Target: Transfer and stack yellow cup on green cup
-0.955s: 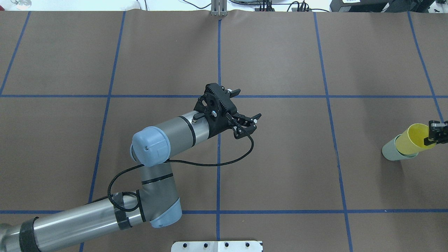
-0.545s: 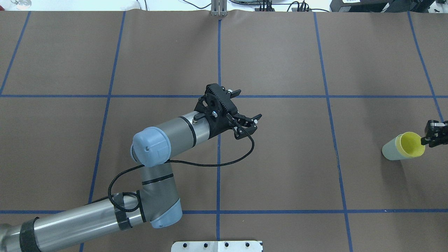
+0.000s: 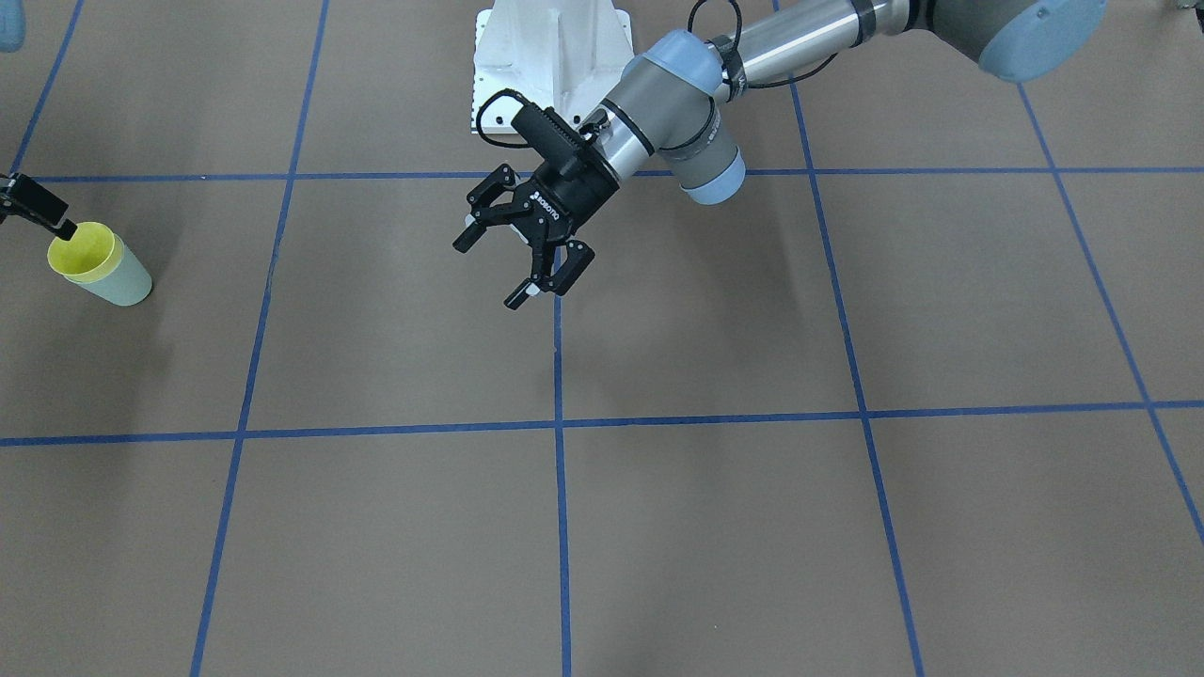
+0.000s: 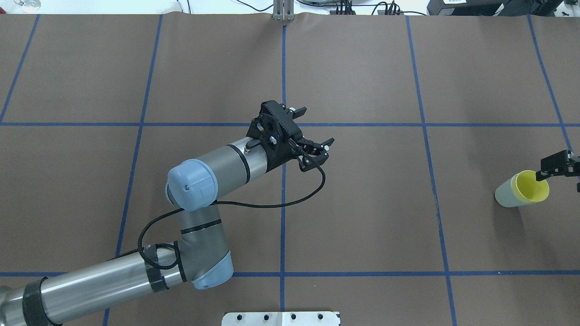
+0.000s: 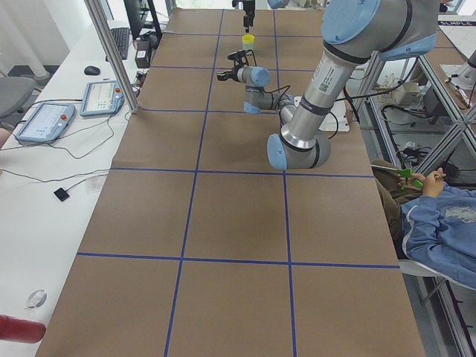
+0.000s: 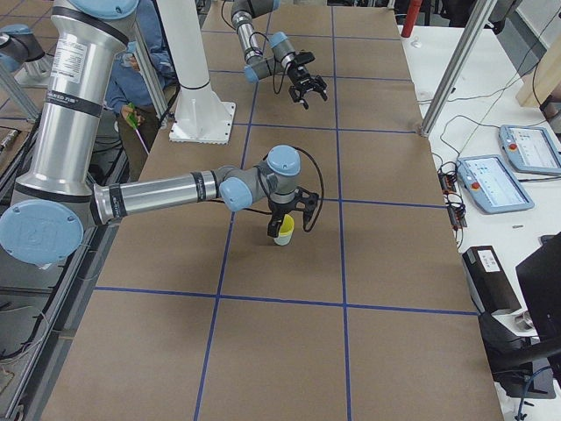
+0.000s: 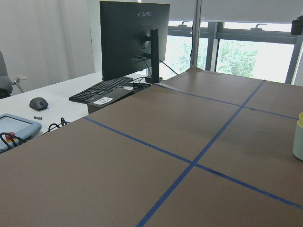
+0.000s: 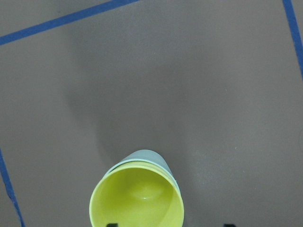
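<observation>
The yellow cup (image 4: 531,192) sits nested inside the green cup (image 4: 504,197) at the table's far right, both upright. They also show in the front view, yellow cup (image 3: 83,250) in green cup (image 3: 122,282). My right gripper (image 4: 564,174) hangs just above the yellow rim, open and empty. In the right wrist view the yellow cup (image 8: 137,201) is straight below, with the green cup (image 8: 144,156) showing behind it. My left gripper (image 4: 314,127) is open and empty over the table's middle, far from the cups.
Brown table cover with blue tape grid lines (image 4: 283,203). The robot's white base plate (image 4: 281,318) is at the near edge. A monitor and keyboard (image 7: 135,42) stand on the side desk beyond the table's end.
The yellow cup has dropped from tilted above the green cup to seated inside it. My right gripper let go and rose. My left gripper drew slightly back and left.
</observation>
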Tool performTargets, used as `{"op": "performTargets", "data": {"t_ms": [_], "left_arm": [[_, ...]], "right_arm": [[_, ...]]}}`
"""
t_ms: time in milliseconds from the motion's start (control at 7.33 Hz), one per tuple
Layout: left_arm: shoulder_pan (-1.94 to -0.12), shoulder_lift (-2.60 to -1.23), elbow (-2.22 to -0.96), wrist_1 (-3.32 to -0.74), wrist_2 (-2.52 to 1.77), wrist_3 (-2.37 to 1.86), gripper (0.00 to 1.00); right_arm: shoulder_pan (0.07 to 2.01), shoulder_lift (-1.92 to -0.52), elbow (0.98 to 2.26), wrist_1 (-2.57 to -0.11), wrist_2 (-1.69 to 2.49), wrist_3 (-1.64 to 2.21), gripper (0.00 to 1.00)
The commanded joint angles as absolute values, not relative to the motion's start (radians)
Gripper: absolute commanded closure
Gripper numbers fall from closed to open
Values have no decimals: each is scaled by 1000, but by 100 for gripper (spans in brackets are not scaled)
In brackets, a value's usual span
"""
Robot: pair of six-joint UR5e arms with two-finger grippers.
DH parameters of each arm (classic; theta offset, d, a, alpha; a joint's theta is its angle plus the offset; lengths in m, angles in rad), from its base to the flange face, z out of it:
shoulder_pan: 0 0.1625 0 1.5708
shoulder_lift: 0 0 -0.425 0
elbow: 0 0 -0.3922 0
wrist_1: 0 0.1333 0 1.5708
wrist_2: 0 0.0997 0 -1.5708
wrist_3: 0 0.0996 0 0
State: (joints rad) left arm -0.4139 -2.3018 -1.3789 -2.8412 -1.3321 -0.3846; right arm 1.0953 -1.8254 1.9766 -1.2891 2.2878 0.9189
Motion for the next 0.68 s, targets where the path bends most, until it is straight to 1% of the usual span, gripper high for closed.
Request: {"op": "performTargets", "data": {"t_ms": [0, 136, 273, 409, 545], "left_arm": [[-492, -2163, -1382, -2841, -1296, -396, 1], [-584, -2052, -1381, -2839, -1304, -384, 1], [-669, -2008, -1362, -2800, -1348, -402, 0], [-772, -1975, -1349, -2631, -1511, -525, 0], [-902, -1962, -1351, -2517, -1716, -546, 0]], "right_arm": [[1126, -1816, 1971, -1285, 2276, 913, 0], [1146, -1804, 1971, -1285, 2272, 910, 0], [1149, -1801, 1970, -1285, 2240, 882, 0], [1147, -1786, 1948, -1287, 2197, 843, 0], [1150, -1746, 1915, -1287, 2194, 842, 0]]}}
